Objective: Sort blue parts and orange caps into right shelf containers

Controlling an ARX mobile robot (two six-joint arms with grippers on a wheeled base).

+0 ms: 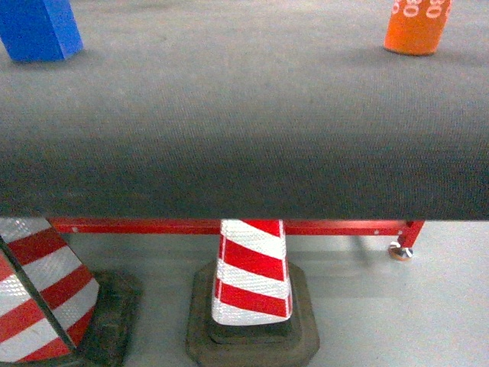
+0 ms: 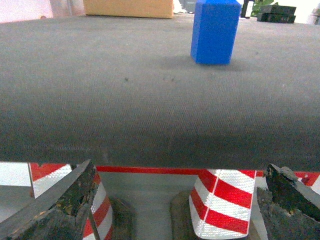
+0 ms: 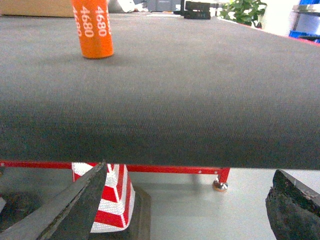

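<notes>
Stood upright near the far left of the dark worktop: a blue block, long axis vertical, well apart from an orange cap, also upright, near the far right. Printed "4680" in white up the cap's side. Spread wide and empty below the near edge, both the left claw and the right claw. Parked under the worktop: two red-and-white striped cones on the grey floor. Glimpsed at the far edge: a cardboard box.

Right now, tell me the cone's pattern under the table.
Red and white diagonal stripes on the cone, clearest in head view.
</notes>
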